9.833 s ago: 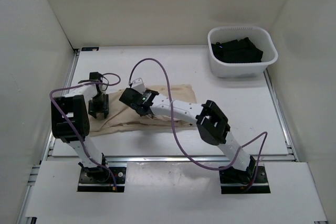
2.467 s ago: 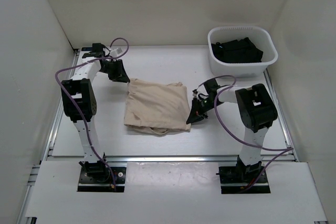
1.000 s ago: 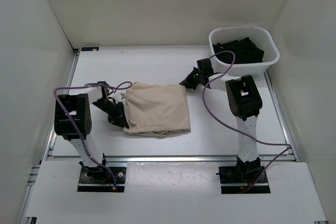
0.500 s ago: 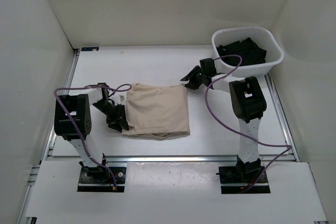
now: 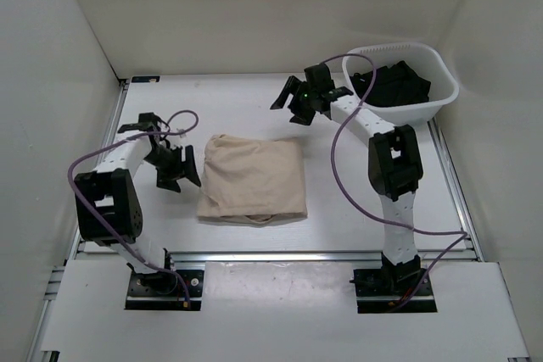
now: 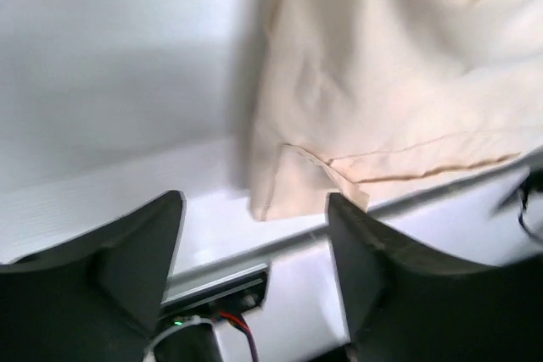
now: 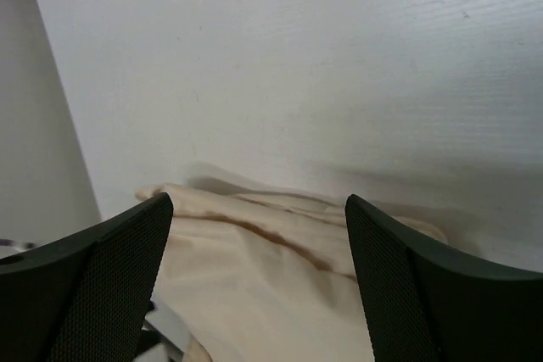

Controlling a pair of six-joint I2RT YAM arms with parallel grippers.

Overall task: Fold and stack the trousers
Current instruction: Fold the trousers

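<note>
Now — folded trousers [image 5: 253, 178] flat on table [image 5: 382, 197]

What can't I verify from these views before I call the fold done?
Lower layers of the trousers: hidden under the top layer, top view.
Their outline, left wrist view: blurred, cut off by the top and right edges.
Most of them, right wrist view: cut off by the bottom edge.
Dark contents of the basket: too dark and small to identify, top view.
</note>
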